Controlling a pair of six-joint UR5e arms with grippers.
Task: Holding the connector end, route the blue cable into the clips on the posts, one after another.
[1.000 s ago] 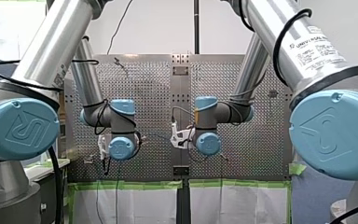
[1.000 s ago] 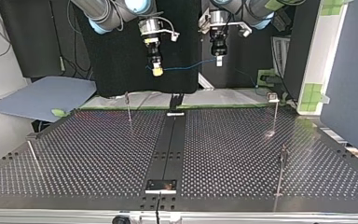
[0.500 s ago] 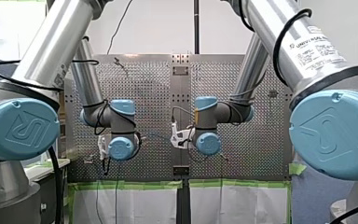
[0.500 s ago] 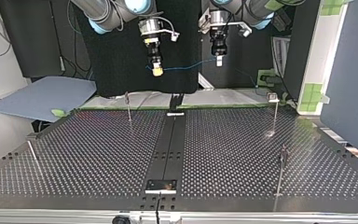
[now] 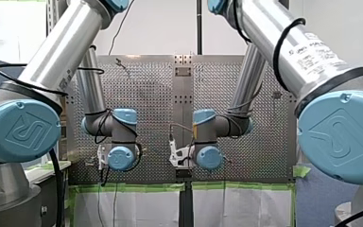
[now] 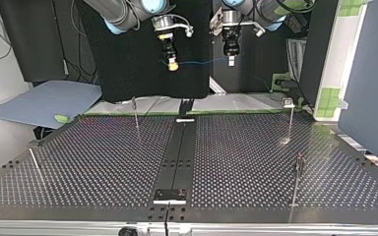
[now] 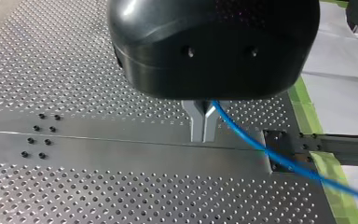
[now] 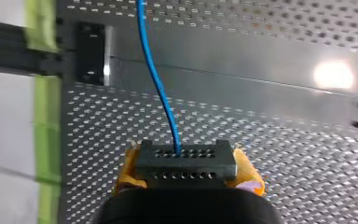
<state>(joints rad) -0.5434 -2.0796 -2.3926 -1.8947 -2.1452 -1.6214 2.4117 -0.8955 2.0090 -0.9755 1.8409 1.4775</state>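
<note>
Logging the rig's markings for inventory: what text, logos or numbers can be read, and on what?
"UNIVERSAL": white label on my right arm; its other lines are too blurred to read.
"UR" logo, embossed: large blue joint caps in the front view.
No other text shows.

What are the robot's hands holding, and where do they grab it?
My right gripper clamps the black connector on the end of the blue cable between its yellow pads. My left gripper pinches the cable itself, farther along.

Right gripper (image 6: 173,65) risen, shifted toward left gripper (image 6: 231,61); blue cable (image 6: 202,62) span shorter.
</note>
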